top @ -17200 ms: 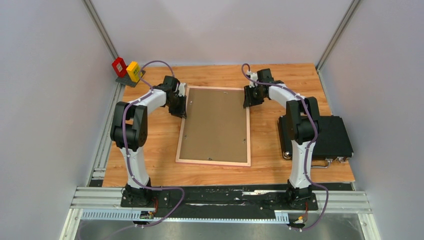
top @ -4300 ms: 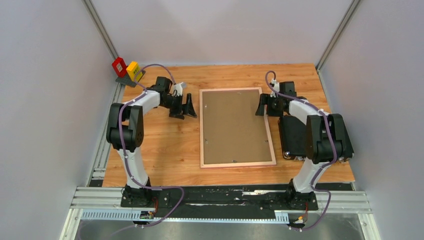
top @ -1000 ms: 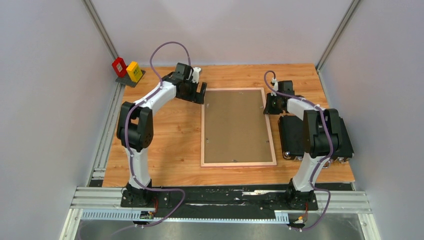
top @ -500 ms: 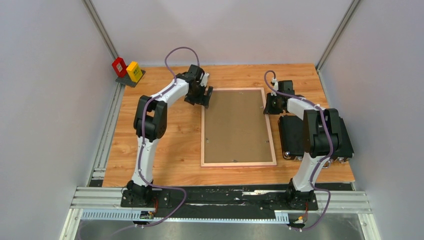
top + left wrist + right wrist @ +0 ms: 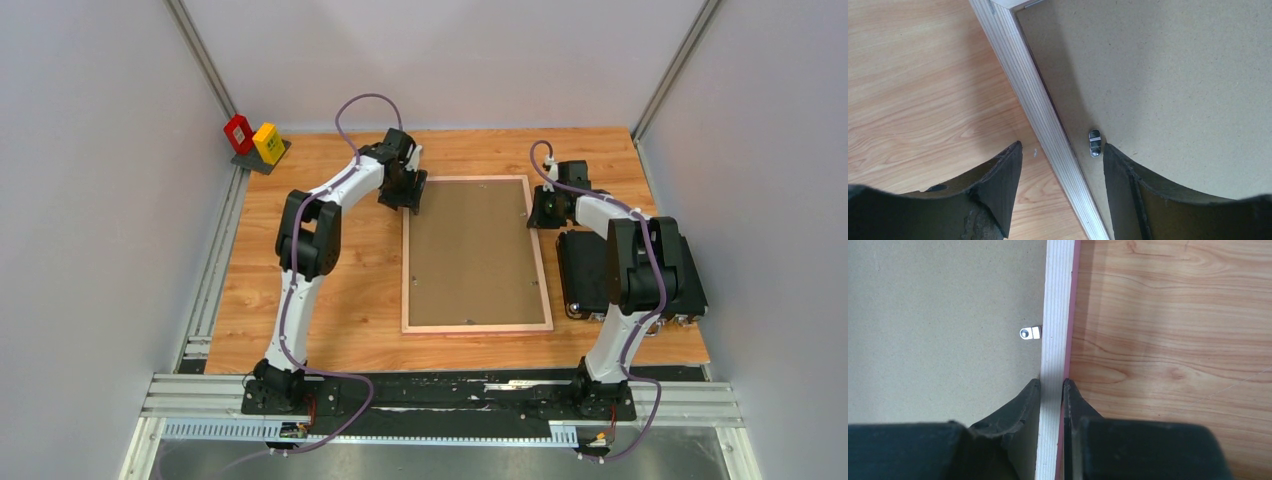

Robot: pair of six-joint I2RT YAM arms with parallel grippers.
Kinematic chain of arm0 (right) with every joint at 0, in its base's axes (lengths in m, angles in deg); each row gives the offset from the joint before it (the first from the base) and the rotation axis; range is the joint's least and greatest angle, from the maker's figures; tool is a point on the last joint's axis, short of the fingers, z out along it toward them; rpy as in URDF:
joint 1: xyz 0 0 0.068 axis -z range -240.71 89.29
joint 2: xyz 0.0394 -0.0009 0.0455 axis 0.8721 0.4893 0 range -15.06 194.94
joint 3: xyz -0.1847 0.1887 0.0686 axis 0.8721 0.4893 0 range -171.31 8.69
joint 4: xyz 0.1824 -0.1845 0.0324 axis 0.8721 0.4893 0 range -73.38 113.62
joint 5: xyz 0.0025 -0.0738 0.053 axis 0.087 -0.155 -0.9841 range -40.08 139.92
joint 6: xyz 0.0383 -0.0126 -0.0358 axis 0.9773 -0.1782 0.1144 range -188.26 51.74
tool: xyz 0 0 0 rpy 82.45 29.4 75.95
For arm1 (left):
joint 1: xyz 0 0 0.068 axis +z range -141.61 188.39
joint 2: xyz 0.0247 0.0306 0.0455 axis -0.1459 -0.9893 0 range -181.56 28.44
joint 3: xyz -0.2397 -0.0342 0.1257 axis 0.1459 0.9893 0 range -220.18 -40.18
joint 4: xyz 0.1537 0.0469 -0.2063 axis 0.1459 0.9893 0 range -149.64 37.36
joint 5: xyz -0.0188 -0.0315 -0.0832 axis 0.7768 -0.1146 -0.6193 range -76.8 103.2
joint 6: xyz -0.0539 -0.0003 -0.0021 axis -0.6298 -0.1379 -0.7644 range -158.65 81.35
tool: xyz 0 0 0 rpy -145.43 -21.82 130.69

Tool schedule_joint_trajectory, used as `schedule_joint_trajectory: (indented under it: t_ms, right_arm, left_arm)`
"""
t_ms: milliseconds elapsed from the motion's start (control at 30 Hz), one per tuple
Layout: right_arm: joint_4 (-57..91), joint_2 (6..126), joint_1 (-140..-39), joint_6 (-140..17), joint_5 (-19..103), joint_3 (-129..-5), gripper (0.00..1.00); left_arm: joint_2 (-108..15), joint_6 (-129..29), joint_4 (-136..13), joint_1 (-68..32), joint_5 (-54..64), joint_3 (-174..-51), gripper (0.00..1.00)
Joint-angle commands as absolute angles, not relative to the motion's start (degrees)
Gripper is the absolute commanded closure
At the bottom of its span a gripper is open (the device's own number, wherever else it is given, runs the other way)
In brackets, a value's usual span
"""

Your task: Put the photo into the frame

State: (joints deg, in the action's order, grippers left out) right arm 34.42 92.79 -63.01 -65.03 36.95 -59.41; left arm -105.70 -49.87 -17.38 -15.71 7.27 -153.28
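Observation:
The frame (image 5: 405, 262) lies face down on the table, showing its light wood rim and plain brown backing board (image 5: 470, 250). The photo is hidden. My left gripper (image 5: 408, 196) is at the frame's far-left corner. In the left wrist view this gripper (image 5: 1062, 145) is open and straddles the wood rail (image 5: 1023, 85), one finger over the table and the other over the board beside a metal clip (image 5: 1094, 142). My right gripper (image 5: 536, 212) is at the far-right rail. In the right wrist view it (image 5: 1051, 381) is shut on that rail (image 5: 1058, 300), just below another clip (image 5: 1030, 333).
A black case (image 5: 650, 270) lies at the right edge of the table, close to the frame's right rail and under the right arm. A red block (image 5: 238, 133) and a yellow block (image 5: 267, 142) stand at the far-left corner. Grey walls enclose the table.
My left arm has swung right from beside the frame onto its far-left corner, and its jaws are starting to close around the rail. The right gripper and the frame have stayed still over the last second.

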Motion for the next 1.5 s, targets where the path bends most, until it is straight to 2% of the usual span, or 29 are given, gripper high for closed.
schedule_joint_trajectory:
  t_ms: [0, 367, 600, 867, 1267, 1467]
  right_arm:
    - [34.7, 94.0, -62.2, -65.4, 36.9, -61.1, 1.00]
    - [35.0, 94.1, -62.1, -65.3, 36.4, -61.3, 1.00]
    - [35.0, 94.2, -62.1, -65.3, 36.5, -61.3, 1.00]
    - [35.1, 94.3, -61.8, -64.9, 36.4, -61.3, 1.00]
    - [35.3, 94.5, -61.3, -64.6, 36.0, -61.4, 1.00]
    - [35.4, 94.8, -61.3, -64.6, 36.0, -61.4, 1.00]
  left_arm:
    - [-106.7, -51.4, -17.2, -16.5, 8.6, -155.6, 0.34]
    - [-108.2, -52.1, -16.8, -16.6, 9.0, -157.4, 0.46]
    - [-107.6, -52.0, -16.7, -16.7, 9.1, -156.7, 0.63]
    - [-106.1, -52.4, -17.0, -16.6, 8.0, -154.4, 0.75]
    - [-103.9, -52.1, -17.0, -16.6, 5.7, -151.0, 1.00]
    - [-102.4, -51.6, -17.1, -16.6, 4.9, -149.3, 1.00]
